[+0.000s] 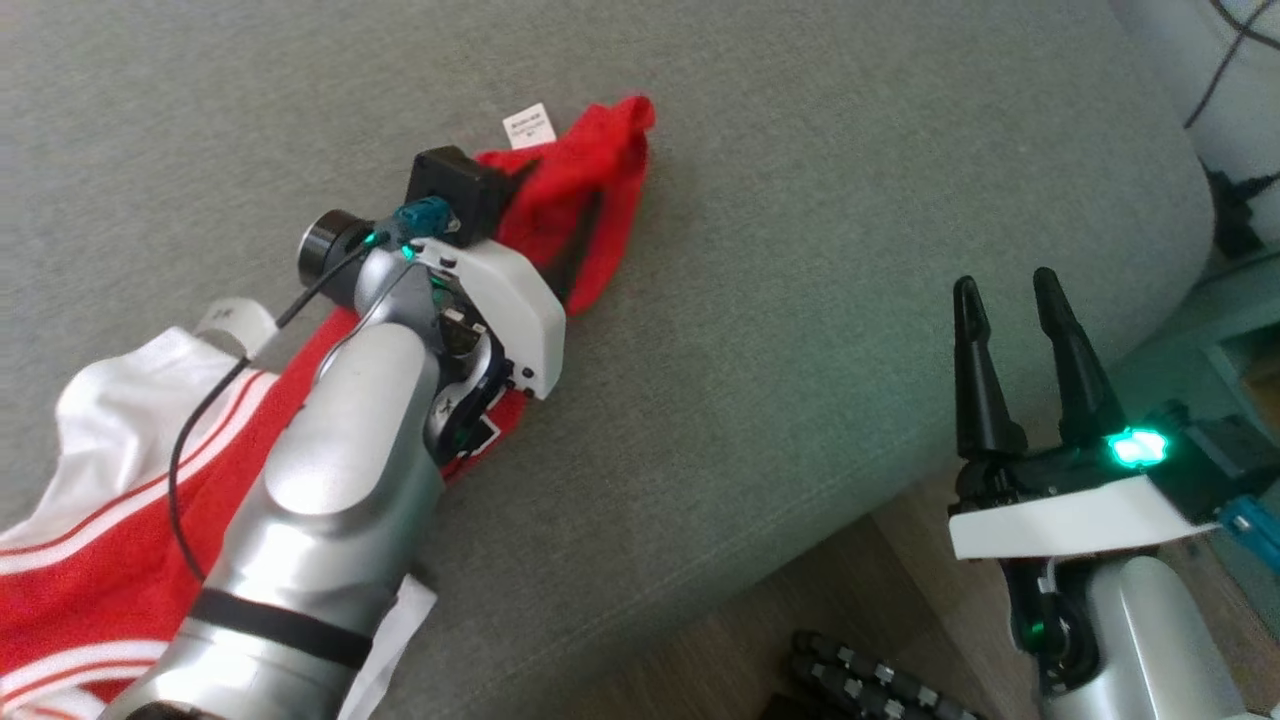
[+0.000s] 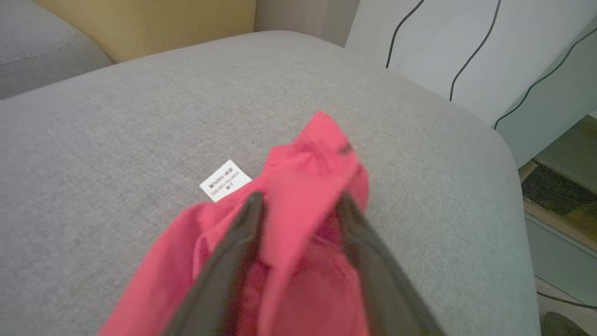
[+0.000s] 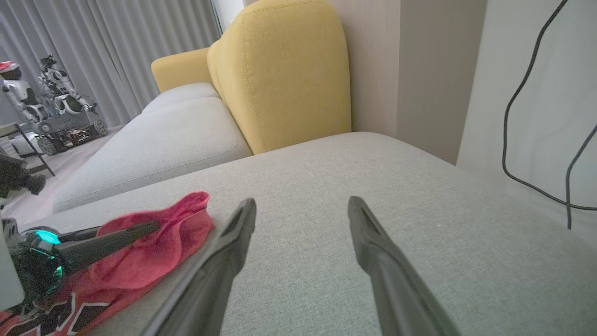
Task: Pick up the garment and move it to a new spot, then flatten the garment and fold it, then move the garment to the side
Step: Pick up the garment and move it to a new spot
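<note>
The garment is red with white stripes and a white part, and it lies stretched across the grey sofa cushion from the lower left up toward the middle. A white label sticks out beside its far end. My left gripper is at that far end. Its two dark fingers stand apart with a ridge of red cloth between them. Off the cushion's front edge at the right, my right gripper stands open and empty, fingers pointing over bare cushion.
A yellow backrest rises behind the cushion, with another grey seat beside it. The cushion's rounded front edge drops to wooden floor. A teal cabinet and a white wall with black cables are at the right. Another robot stands far off.
</note>
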You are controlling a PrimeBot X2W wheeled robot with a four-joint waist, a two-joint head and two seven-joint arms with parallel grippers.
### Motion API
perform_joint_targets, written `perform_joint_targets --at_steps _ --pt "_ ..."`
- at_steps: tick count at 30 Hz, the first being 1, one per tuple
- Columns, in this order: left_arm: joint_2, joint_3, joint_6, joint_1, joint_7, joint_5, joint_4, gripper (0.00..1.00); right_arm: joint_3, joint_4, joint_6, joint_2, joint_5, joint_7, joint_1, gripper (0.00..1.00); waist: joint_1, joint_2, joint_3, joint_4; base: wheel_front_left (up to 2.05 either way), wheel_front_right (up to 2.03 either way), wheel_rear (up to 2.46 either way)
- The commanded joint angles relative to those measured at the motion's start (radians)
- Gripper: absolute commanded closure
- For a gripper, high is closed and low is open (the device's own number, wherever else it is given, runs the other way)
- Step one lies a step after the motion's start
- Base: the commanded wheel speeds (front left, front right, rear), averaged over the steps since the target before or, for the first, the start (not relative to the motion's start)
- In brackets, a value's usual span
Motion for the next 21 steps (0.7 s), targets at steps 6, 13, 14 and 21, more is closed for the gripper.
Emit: perform_joint_targets --at_steps 6,13,14,21 --pt "0.003 0.009 0.007 0.014 -0.111 -0.018 -0.068 0.0 -0.005 -0.022 -0.001 -0.006 -0.029 0.002 -0.026 0.0 -0.0001 0.0 -0.071 0.098 0.0 0.0 0.0" --pt "0.027 0.057 0.056 0.135 -0.186 -0.057 -0.156 0.0 -0.03 -0.04 -0.001 -0.006 -0.071 0.042 -0.024 0.0 -0.0001 0.0 -0.136 0.207 0.0 0.0 0.0" --pt "0.034 0.069 0.07 0.157 -0.196 -0.062 -0.173 0.0 -0.034 -0.043 -0.001 -0.006 -0.079 0.05 -0.023 0.0 -0.0001 0.0 -0.145 0.225 0.0 0.0 0.0" --pt "0.084 0.158 0.16 0.288 -0.258 -0.089 -0.287 0.0 -0.073 -0.063 -0.001 -0.006 -0.123 0.102 -0.008 0.0 -0.0001 0.0 -0.199 0.35 0.0 0.0 0.0"
